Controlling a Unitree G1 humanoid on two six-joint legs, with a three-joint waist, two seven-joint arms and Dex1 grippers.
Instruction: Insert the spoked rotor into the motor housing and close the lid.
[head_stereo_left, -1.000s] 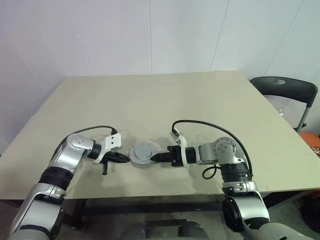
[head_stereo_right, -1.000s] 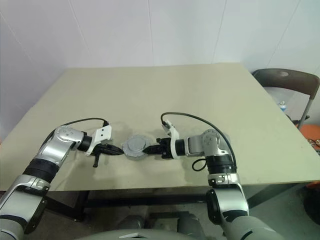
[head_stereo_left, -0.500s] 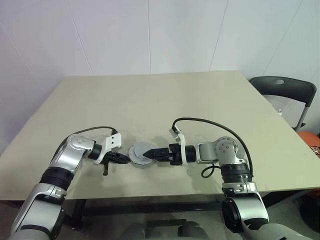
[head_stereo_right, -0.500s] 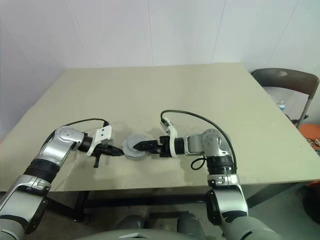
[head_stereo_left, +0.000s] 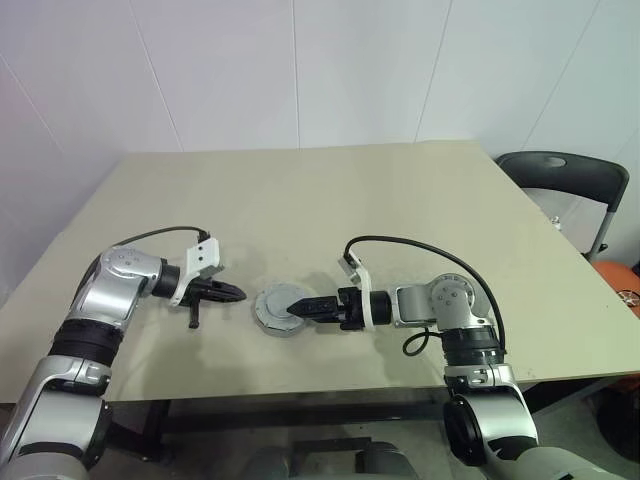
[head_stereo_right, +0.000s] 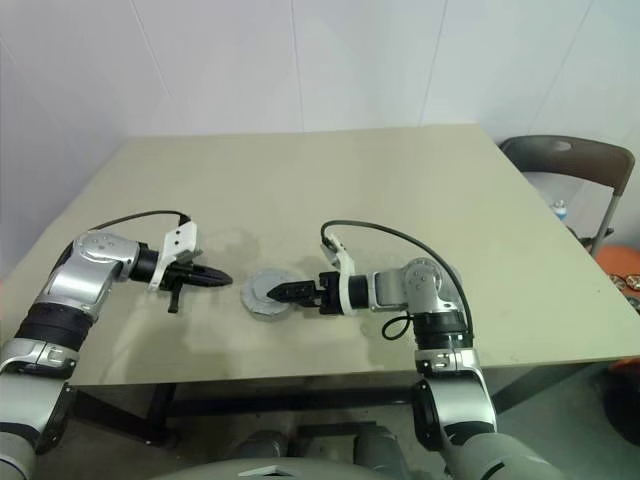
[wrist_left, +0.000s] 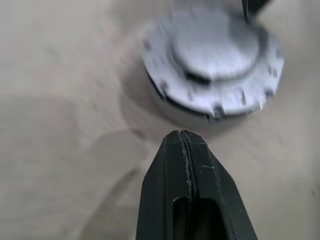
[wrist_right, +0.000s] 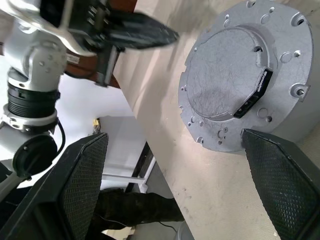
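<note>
near the front edge of the tabletop (head_stereo_left: 330, 190), about midway across it, sits the motor housing (head_stereo_left: 279, 311) with the lid (wrist_right: 235, 80) closed on top, plain grey face up. the assembly is a flat round disc lying level, so its axis runs straight up from the tabletop and no side reads as a front. in the right wrist view the lid has a raised round centre, a ring of small holes near its rim and 1 short dark slot.

to the right of the housing, the right hand (head_stereo_left: 300, 305) lies nearly level and points at it, its 2 fingers spread wide; 1 fingertip reaches over the lid's near-right part, and no grip shows. whether it touches the lid cannot be told.

to the left of the housing, the left hand (head_stereo_left: 234, 294) is clear of it and raised above the tabletop, pointing toward it, its fingers (wrist_left: 186, 190) pressed together on nothing.

behind the tabletop's right corner stands a dark chair (head_stereo_left: 570, 185).
</note>
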